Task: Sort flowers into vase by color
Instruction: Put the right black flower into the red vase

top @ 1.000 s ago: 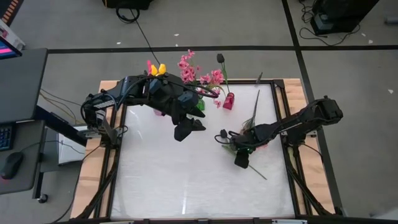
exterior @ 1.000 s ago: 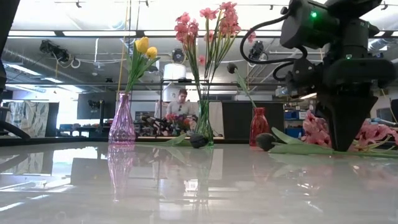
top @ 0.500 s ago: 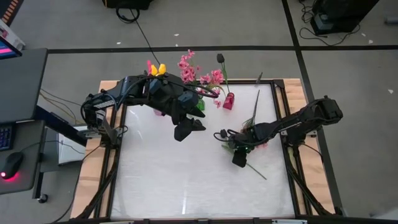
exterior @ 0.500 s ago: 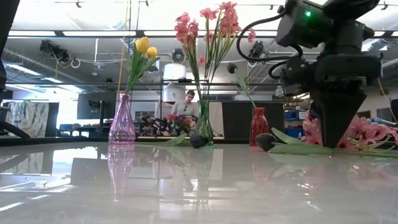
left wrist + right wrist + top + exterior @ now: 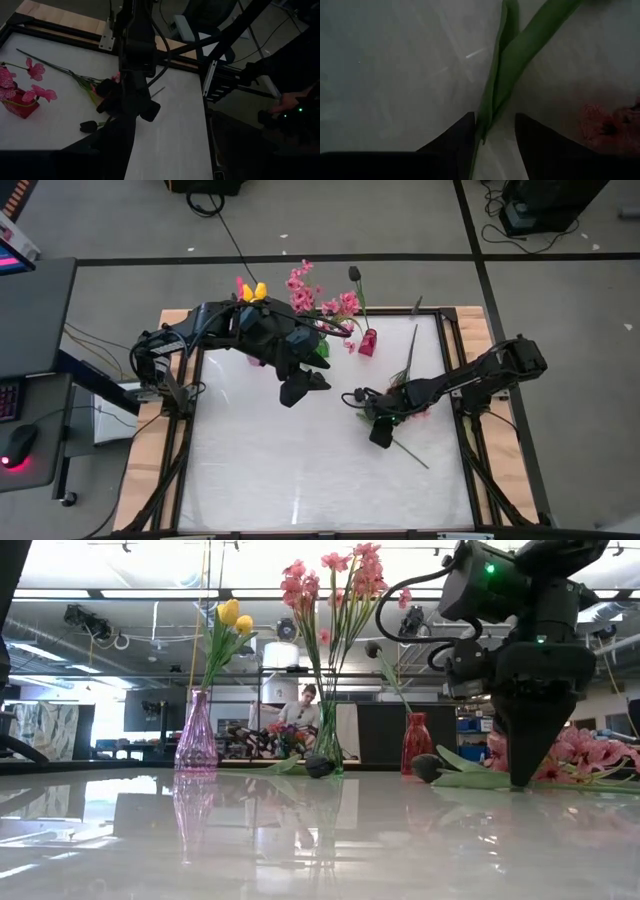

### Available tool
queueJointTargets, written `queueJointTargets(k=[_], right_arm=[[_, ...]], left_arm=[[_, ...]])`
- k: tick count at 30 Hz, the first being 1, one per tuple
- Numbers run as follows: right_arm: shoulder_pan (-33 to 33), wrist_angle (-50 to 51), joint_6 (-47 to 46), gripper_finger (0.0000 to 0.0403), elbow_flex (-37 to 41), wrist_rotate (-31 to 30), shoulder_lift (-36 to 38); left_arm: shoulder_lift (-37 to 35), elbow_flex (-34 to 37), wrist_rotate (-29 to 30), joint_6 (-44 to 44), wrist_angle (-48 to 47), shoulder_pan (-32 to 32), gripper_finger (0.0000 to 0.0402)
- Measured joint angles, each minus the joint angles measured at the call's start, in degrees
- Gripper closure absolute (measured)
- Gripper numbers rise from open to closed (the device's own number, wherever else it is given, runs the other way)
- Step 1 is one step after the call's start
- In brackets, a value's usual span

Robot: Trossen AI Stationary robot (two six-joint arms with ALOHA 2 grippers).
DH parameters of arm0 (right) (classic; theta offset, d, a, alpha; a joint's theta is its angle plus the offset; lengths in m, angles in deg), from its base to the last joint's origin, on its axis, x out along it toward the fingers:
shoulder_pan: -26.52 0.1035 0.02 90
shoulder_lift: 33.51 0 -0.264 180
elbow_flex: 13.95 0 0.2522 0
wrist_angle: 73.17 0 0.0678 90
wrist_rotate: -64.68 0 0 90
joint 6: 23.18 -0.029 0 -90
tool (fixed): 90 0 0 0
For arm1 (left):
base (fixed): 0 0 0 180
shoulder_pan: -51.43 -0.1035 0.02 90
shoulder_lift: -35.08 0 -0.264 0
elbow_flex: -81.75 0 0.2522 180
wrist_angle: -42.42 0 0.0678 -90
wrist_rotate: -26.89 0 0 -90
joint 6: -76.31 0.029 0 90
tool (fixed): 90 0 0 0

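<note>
Table [image 5: 300, 480]: near half bare, free passage for my hands. Far edge: three vases [image 5: 197, 735] in a row block approach. Right side: loose flowers [image 5: 405, 395] lying flat beneath my right hand [image 5: 380, 437].
</note>
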Motion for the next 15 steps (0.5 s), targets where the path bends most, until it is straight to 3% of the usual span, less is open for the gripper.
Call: queueJointTargets(k=[15], right_arm=[[0.8, 0.9, -1.0, 0.0263, -0.9, -2.7, -1.3]], left_arm=[[0.0, 0.0, 0.0, 0.0, 0.4, 0.0, 0.0134]])
